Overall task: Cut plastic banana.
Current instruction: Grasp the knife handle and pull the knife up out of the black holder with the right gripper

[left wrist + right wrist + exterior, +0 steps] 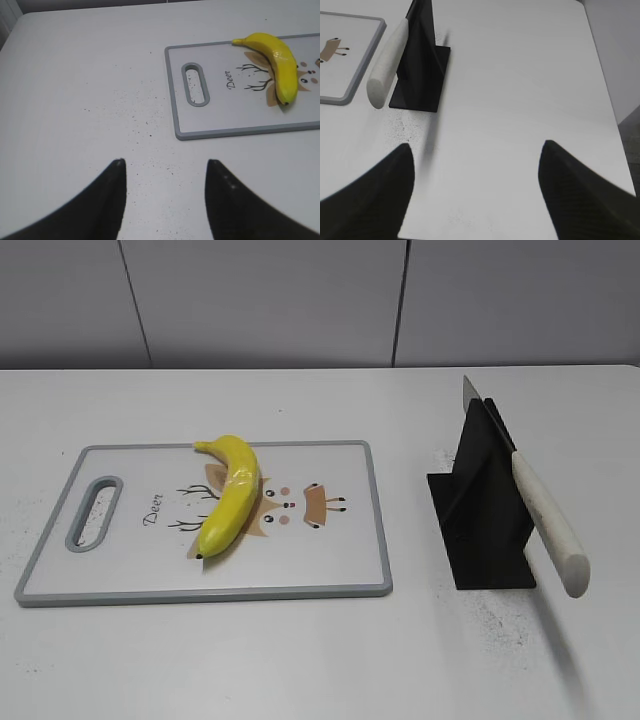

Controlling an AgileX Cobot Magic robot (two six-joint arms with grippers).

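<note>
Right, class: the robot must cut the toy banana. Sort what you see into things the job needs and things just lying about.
Needed for the job:
- plastic banana, lying on the board
- cutting board under it
- knife, resting in the black stand
- left gripper and right gripper, both open and empty

Just lying about:
- dark specks on the white table

A white cutting board (pixel 300 580) with a grey rim and deer print lay on the table (pixel 300 660). Right of the board, a black stand (pixel 480 510) held a white-handled knife (pixel 548 525).
</note>
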